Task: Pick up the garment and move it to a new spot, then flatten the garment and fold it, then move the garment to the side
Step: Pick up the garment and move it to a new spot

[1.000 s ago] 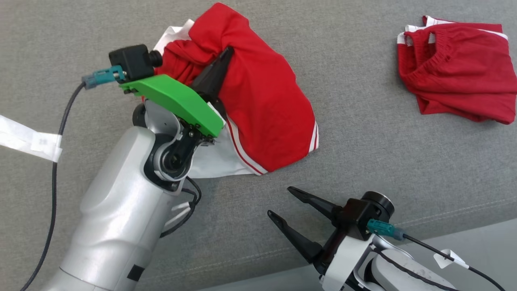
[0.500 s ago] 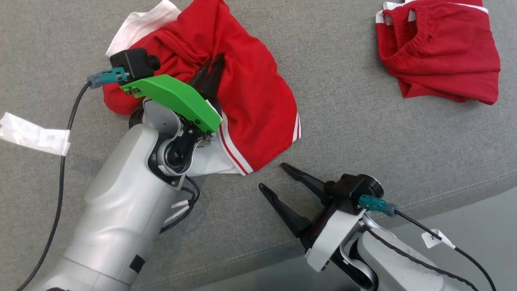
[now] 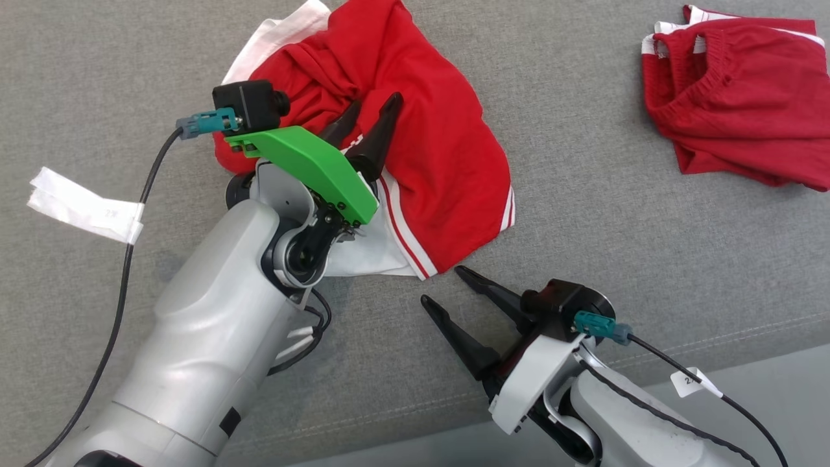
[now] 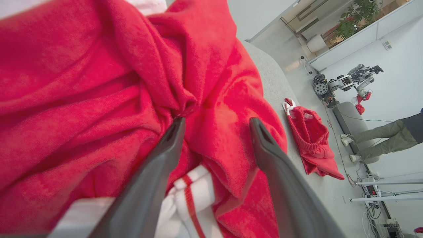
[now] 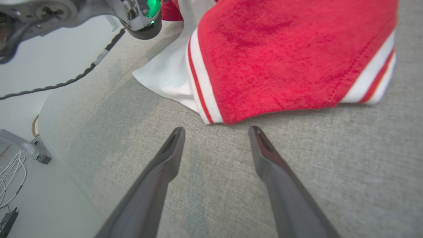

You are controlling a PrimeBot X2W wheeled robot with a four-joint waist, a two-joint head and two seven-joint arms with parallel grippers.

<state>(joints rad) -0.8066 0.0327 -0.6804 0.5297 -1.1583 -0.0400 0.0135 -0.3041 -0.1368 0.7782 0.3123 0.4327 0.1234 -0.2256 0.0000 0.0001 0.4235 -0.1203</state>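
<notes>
Label [image 3: 84, 207], white paper, wrapped on the black cable [image 3: 125, 259] at far left. Left gripper [image 3: 375, 102]: fingers spread apart, tips against the bunched upper folds of the garment [image 3: 447, 162], nothing pinched between them. Garment: red with a white panel and striped hem, crumpled on the grey upholstered surface [image 3: 616, 272], left of centre. Right gripper [image 3: 442, 285]: fingers spread, empty, just short of the garment's lower hem corner. Second red garment [image 3: 733, 123]: folded at far right, well apart.
</notes>
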